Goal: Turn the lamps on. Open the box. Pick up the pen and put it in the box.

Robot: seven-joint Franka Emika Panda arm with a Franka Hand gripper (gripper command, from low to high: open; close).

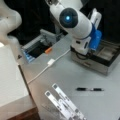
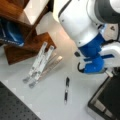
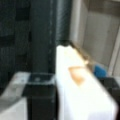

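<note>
Nearest to me, at a front view's bottom, a pair of flat white slotted strips [image 1: 65,103] lay side by side on the grey tabletop [image 1: 75,72], fanned a little apart, seemingly just left there and nothing to do with the job. Just beyond them rested the thin black pen with a silvery band near its middle [image 1: 90,89], flat on the bare table and well apart from everything else, untouched as far as I could judge; in a front view it lay alone [image 2: 66,90] between the strips [image 2: 40,63] and the case. A white cable with a small white plug block [image 1: 51,62] trailed across the table towards the box. Farther back stood the large flat box with silver-grey sides [image 1: 100,65], its lid up and grey compartments showing, so the opening looked done. The white and blue robot arm [image 1: 82,30] leaned over the box's near rim, and what its gripper [image 1: 87,51] was doing there I could not tell; the wrist view showed a white object between the dark fingers. Whether the gripper was clenched or released I could not tell. Of the lamps I could make out nothing certain.
</note>
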